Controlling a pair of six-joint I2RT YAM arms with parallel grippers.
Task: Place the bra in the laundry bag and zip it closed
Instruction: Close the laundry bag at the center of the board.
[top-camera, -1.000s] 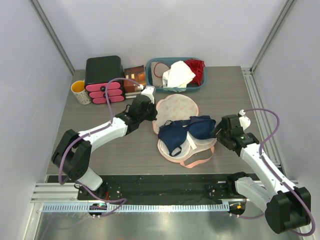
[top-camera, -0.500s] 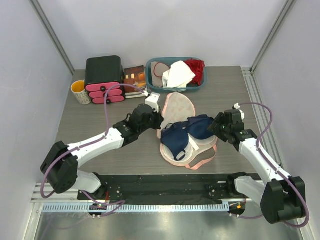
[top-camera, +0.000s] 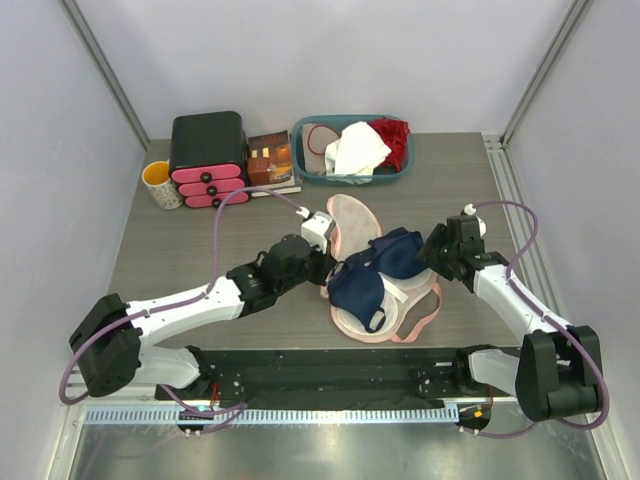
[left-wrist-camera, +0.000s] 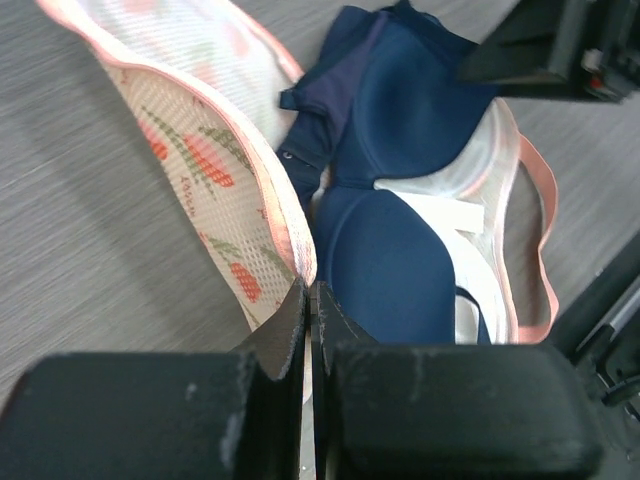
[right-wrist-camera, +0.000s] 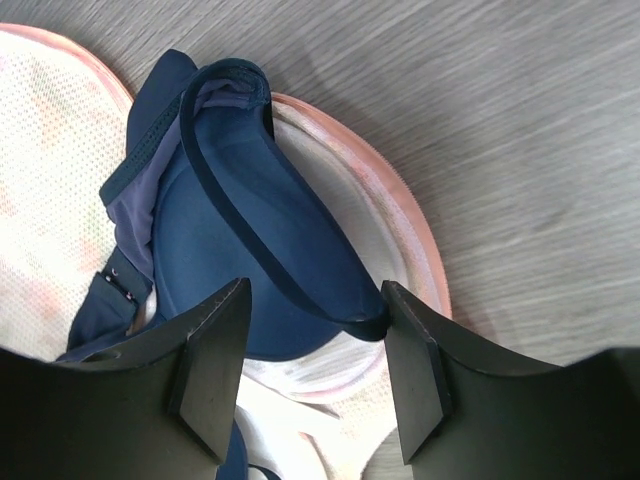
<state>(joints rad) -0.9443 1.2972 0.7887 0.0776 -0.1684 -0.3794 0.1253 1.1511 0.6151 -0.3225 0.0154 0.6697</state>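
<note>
Navy fabric of the bra (top-camera: 365, 285) lies spread across the lower half of the laundry bag (top-camera: 352, 216), near the middle of the desk (top-camera: 180, 240). One cup points toward the right arm and the other toward the near edge. The bag is unzipped. Its upper flap, mesh with a reddish floral print and pink trim, stands raised just left of the bra. The left tool (left-wrist-camera: 310, 298) is pinched tight on that flap's pink edge, its jaws together with only the trim between them. The right tool (right-wrist-camera: 313, 300) hangs over the right cup with its jaws parted to either side of the cup's dark rim, gripping nothing. Whether its fingers touch the fabric I cannot tell. A teal basket (top-camera: 312, 172) holding a white cloth (top-camera: 357, 150) and a red garment (top-camera: 393, 140) sits at the desk's far edge.
</note>
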